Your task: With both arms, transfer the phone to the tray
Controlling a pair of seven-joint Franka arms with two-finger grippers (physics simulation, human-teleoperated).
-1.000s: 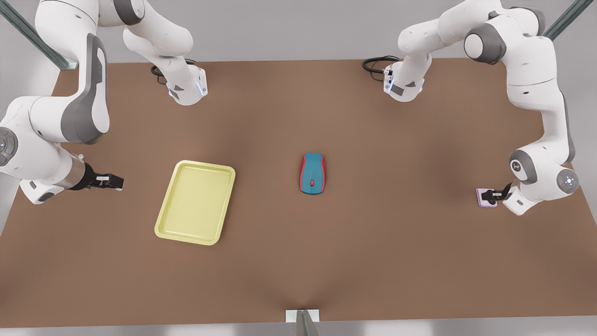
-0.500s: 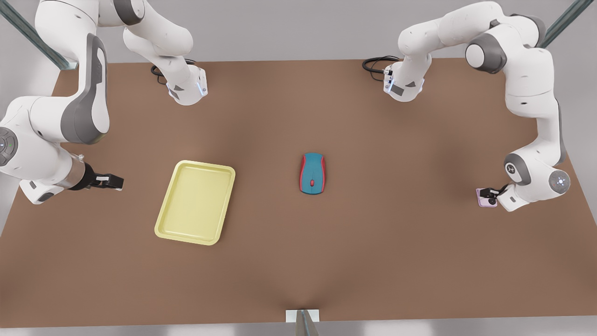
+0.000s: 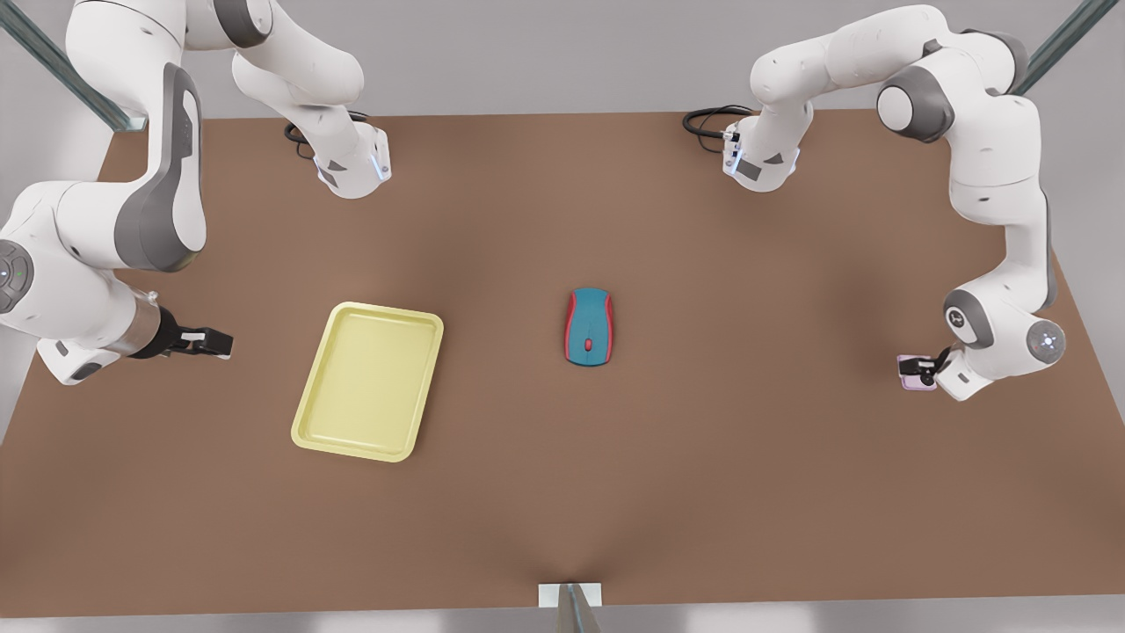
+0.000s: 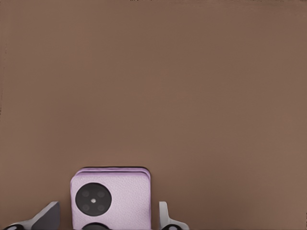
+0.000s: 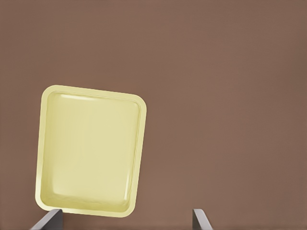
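Left gripper (image 3: 930, 370) is at the phone (image 3: 914, 373) on the front view's right, near that table (image 3: 562, 492) edge. In the left wrist view the phone (image 4: 111, 199) lies flat on the table (image 4: 192, 86), camera circles up, with one fingertip (image 4: 45, 215) on one side and the other on the opposite side; gaps show between tips and phone, so the jaws straddle it without clamping (spread just wider than the phone). Right gripper (image 3: 204, 341) hangs at the front view's left, beside the tray (image 3: 367, 380) but apart from it; this arm waits. In the right wrist view its fingertips (image 5: 48, 221) stand wide with nothing between them, and the tray (image 5: 91, 149) sits beyond them on the bare table (image 5: 225, 96), nothing in it. Mouse (image 3: 589, 326) sits mid-table, between tray and phone, well apart from both. Phone is well apart from the tray, across the table from it. Can't tell from the front view whether the left fingers touch the table.
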